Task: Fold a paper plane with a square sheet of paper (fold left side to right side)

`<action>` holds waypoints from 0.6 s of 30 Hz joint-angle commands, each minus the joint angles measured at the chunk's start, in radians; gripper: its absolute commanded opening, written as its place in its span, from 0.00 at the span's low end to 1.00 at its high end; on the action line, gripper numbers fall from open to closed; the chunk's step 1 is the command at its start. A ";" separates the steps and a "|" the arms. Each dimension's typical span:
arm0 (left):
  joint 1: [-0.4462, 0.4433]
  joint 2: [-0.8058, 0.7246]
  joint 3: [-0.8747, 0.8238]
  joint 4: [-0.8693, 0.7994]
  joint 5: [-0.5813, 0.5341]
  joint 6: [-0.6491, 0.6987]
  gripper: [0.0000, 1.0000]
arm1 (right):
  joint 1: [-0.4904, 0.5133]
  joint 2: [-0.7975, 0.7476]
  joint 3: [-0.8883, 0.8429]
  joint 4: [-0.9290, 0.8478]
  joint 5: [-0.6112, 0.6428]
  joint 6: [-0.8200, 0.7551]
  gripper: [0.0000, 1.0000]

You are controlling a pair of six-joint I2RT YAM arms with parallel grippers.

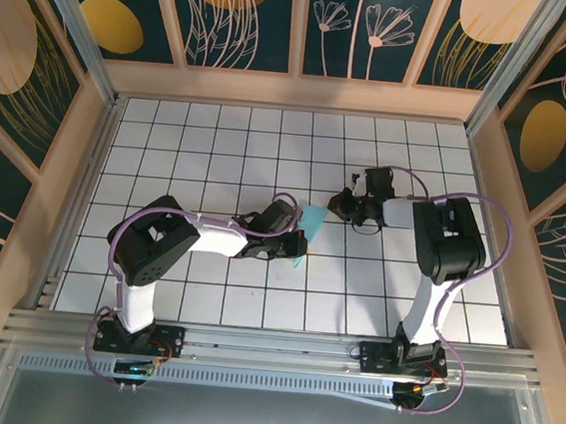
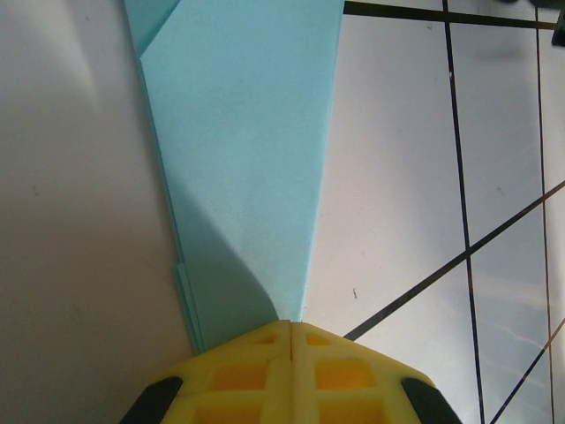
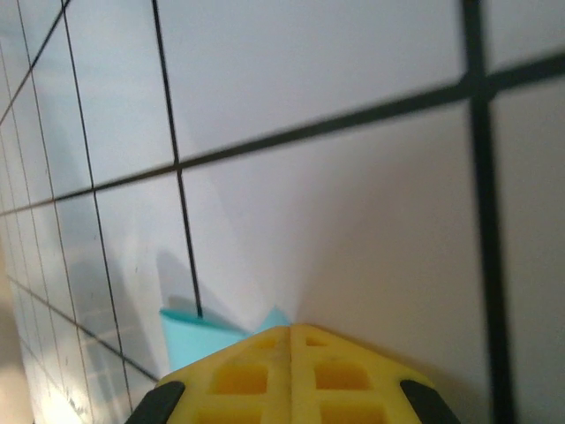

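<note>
The teal-blue paper (image 1: 312, 221) lies on the white grid table between my two grippers, folded into a slim pointed paper plane shape with stacked layers along its left edge (image 2: 243, 159). My left gripper (image 1: 298, 246) is shut. Its yellow fingertips (image 2: 291, 325) rest on the narrow pointed end of the paper. Also shut, my right gripper (image 1: 337, 209) sits at the wide end, and a teal corner (image 3: 190, 340) shows just left of its tip (image 3: 291, 328). Nothing shows between either pair of fingers.
The white table with black grid lines (image 1: 219, 146) is walled on three sides by dark panels in wooden frames (image 1: 295, 91). A metal rail (image 1: 270, 346) runs along the near edge by the arm bases. Purple cables loop off both arms (image 1: 493, 217).
</note>
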 commanded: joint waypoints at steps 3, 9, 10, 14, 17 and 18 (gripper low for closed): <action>-0.003 0.052 -0.054 -0.201 -0.012 0.002 0.00 | -0.048 0.026 0.049 0.000 0.116 -0.043 0.00; -0.003 0.044 -0.040 -0.195 -0.011 0.001 0.00 | -0.045 -0.108 0.010 -0.040 0.114 -0.049 0.00; -0.003 0.044 -0.038 -0.196 -0.013 0.000 0.00 | -0.039 -0.143 -0.017 -0.041 0.111 -0.040 0.00; -0.003 0.040 -0.036 -0.199 -0.015 0.002 0.00 | 0.024 -0.258 -0.134 -0.031 0.080 0.007 0.00; -0.003 0.038 -0.035 -0.202 -0.018 0.005 0.00 | 0.102 -0.296 -0.200 -0.005 0.062 0.065 0.00; -0.003 0.037 -0.037 -0.202 -0.020 0.005 0.00 | 0.128 -0.297 -0.217 0.014 0.057 0.092 0.00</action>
